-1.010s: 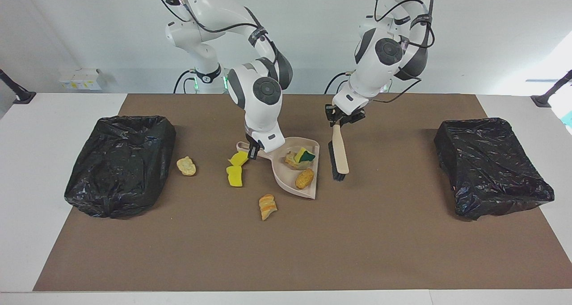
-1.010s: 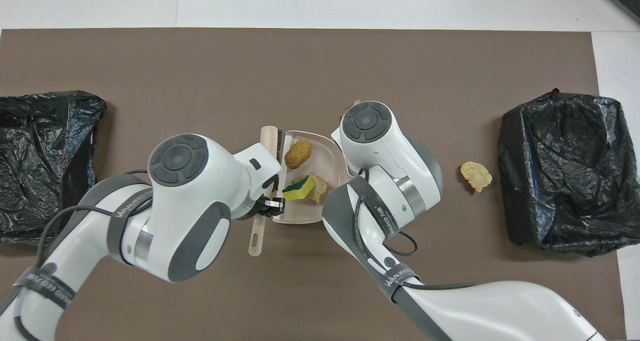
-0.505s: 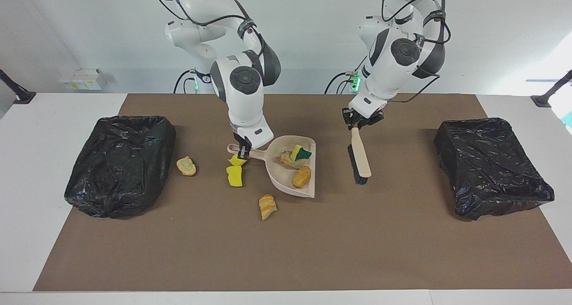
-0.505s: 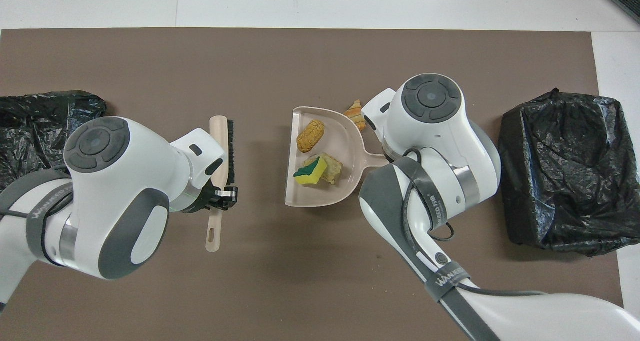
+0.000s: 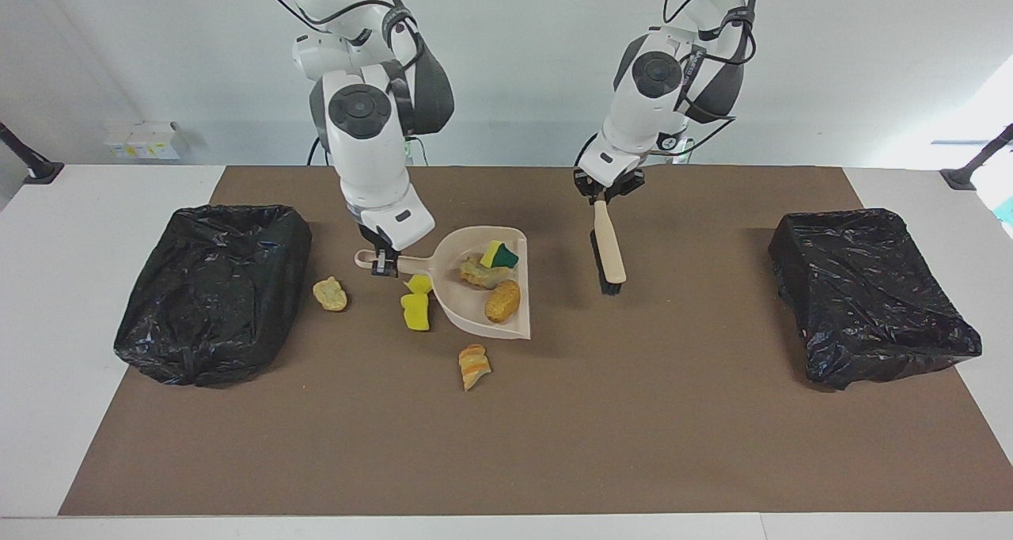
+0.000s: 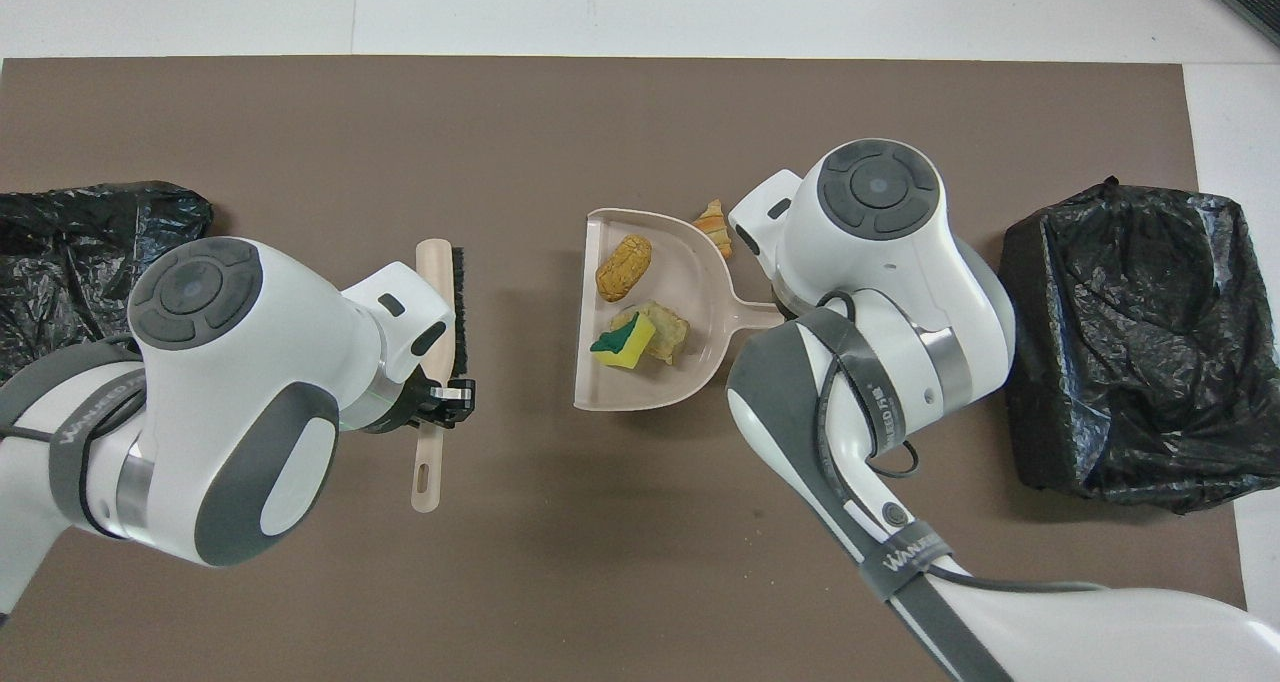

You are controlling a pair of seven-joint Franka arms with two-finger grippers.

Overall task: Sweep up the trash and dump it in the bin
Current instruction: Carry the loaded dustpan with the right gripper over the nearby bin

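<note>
Trash is lying partly inside the beige dustpan (image 5: 475,287): a yellow-and-green sponge chunk (image 5: 500,255), a tan crumbly lump (image 5: 477,273) and an orange bread-like lump (image 5: 503,301) are sitting in its scoop. The right gripper (image 5: 384,264) is clenching the dustpan's handle and holding the pan raised over the brown mat (image 5: 633,413). Two yellow sponge pieces (image 5: 415,304) are resting on the mat just beside the dustpan, toward the right arm's end of the table; a pale lump (image 5: 330,294) is lying between them and a black bin (image 5: 212,290), and a striped bread piece (image 5: 474,366) is lying farther from the robots than the dustpan. The left gripper (image 5: 608,197) is gripping the brush (image 5: 607,252) by its handle, bristles hanging down, over the mat between the dustpan and the second black bin (image 5: 866,294).
</note>
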